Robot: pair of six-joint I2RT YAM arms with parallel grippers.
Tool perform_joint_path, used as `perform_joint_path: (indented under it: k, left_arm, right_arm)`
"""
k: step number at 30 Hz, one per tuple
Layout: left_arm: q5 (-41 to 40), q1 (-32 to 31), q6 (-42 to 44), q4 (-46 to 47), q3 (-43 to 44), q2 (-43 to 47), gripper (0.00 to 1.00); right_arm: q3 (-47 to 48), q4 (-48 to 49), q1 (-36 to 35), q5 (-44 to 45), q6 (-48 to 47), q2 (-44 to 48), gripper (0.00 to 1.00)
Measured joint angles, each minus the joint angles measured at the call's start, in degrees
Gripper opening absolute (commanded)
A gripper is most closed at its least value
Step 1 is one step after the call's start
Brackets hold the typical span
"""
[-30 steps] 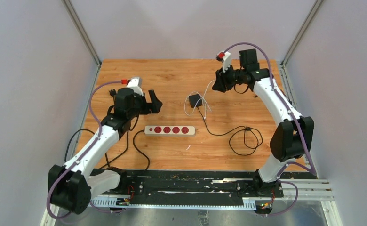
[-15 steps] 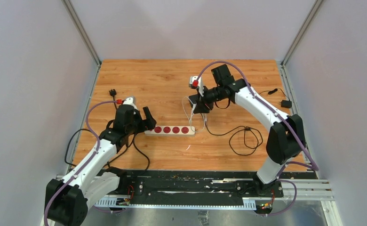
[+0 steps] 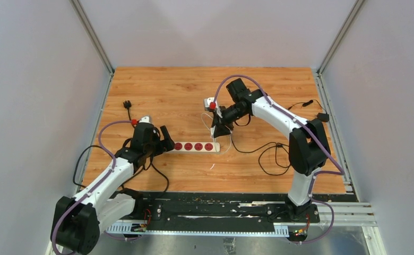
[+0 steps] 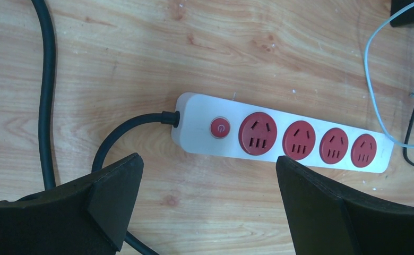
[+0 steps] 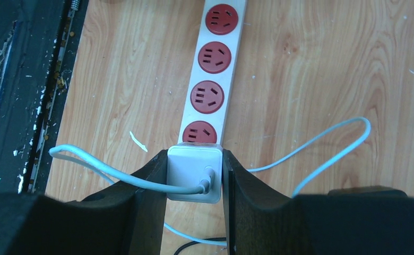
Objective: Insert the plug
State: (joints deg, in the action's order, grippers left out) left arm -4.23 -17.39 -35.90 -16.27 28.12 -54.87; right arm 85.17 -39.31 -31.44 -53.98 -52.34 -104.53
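A white power strip (image 3: 192, 146) with red sockets lies on the wooden table. My right gripper (image 3: 217, 131) is shut on a white plug cube (image 5: 194, 172). It holds the cube just above the strip's right end, over the last red socket (image 5: 199, 132). A white cable (image 5: 114, 172) runs out of the cube's face. My left gripper (image 3: 165, 142) is open and empty. It hovers by the strip's left end, and its fingers (image 4: 114, 186) straddle the near side of the strip (image 4: 279, 135) without touching it.
The strip's thick black cord (image 4: 45, 90) loops away to the left. A thin black cable (image 3: 274, 154) coils right of the strip. A black adapter (image 4: 409, 10) lies behind the strip's right end. Another black adapter (image 3: 321, 117) sits at the table's right edge.
My right gripper swung from the back right down to the strip's right end and now holds the white plug. My left gripper moved nearer and lower, to the strip's left end.
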Motion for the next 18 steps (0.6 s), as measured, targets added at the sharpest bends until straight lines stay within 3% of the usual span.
perform_joint_path:
  k: [12,18]
  left_arm:
    - [0.2,0.6,-0.6,1.7,-1.0,-2.8,0.99]
    - [2.2,2.9,-0.6,3.8,-1.9,-2.9,0.94]
  right_arm:
    - [0.8,-0.9,-3.4,-1.3,-2.9,-3.8,0.0]
    - [0.8,-1.0,-4.1,-0.6,-2.6,-4.2,0.0]
